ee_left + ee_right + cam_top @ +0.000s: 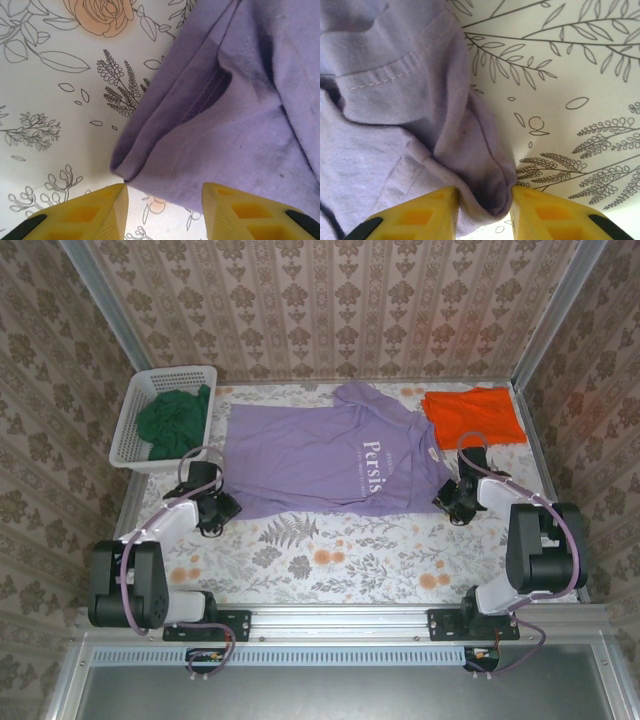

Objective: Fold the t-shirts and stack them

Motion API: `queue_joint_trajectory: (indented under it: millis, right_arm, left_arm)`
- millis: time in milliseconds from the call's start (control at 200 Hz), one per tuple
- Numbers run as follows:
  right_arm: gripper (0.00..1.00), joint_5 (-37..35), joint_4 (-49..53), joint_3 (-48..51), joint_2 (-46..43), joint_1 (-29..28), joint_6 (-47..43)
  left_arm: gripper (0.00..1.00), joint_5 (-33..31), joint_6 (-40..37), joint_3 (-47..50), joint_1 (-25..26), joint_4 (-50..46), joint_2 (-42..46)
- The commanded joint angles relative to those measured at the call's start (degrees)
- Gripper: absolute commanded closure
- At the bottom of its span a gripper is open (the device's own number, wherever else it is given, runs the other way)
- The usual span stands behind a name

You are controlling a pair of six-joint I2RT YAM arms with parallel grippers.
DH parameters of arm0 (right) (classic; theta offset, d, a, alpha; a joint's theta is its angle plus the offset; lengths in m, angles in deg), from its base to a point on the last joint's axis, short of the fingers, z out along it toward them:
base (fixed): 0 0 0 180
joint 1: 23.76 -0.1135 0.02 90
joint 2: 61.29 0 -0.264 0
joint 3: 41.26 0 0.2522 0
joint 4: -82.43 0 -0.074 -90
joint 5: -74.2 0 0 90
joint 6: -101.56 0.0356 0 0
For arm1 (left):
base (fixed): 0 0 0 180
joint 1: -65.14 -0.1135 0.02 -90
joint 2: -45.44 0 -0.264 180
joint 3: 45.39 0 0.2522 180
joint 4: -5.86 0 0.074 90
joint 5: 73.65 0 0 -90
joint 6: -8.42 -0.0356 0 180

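Note:
A lilac-purple t-shirt [320, 455] with white chest lettering lies spread flat across the middle of the table. My left gripper [222, 508] is at its near left corner. In the left wrist view that gripper [165, 192] is open, and the folded hem corner [150, 165] lies between and just ahead of its yellow fingers [107, 205]. My right gripper [450, 498] is at the shirt's near right corner. There it [485, 195] is closing on a bunched fold of purple cloth [490, 185]. An orange t-shirt [472, 415] lies at the back right. A dark green one [175, 420] sits in the basket.
The white lattice basket [130, 435] stands at the back left corner. The floral tablecloth [330, 560] lies bare between the shirt and the arm bases. Metal frame posts and patterned walls close in the table on three sides.

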Motion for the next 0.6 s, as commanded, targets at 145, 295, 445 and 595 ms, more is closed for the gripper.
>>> queue_joint_trajectory:
  millis: [145,295,445,595]
  right_arm:
    - [0.83,-1.11,-0.68,-0.54,0.64,0.25,-0.03]
    - [0.99,-2.65,0.64,-1.04,-0.2,0.38,-0.8]
    - [1.0,-3.45,2.17,-0.48,-1.73,1.93,-1.44]
    - [1.0,-1.81,3.32,1.52,-5.04,5.17,-1.7]
  left_arm:
    - [0.73,-2.78,0.3,0.03,-0.35,3.05,-5.18]
    - [0.97,-4.86,-0.46,-0.45,-0.32,2.75,-6.3]
    - [1.0,-9.53,-1.63,-0.01,-0.48,-0.34,-3.02]
    - [1.0,-13.19,-2.8,1.75,-0.98,-3.48,1.45]
